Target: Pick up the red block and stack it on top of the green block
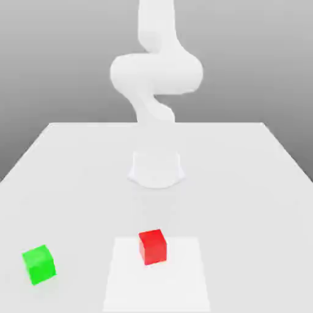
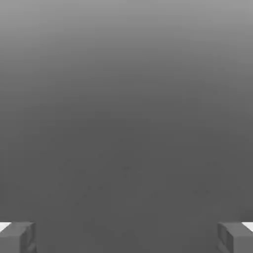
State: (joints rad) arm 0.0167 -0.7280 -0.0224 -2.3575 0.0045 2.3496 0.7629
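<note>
gripper [image 2: 126, 238] gapes wide and empty, the red block [image 1: 153, 247] at six o'clock from the arm's base [image 1: 156, 170] in the exterior view.

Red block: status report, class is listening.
Gripper open, empty. Red block on white patch, unstacked. Green block apart, its top bare.

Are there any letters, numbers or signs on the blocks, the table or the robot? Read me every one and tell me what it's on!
There are none to read. I see no letters, numbers or signs on the red block, the green block, the white table or the robot arm.
</note>
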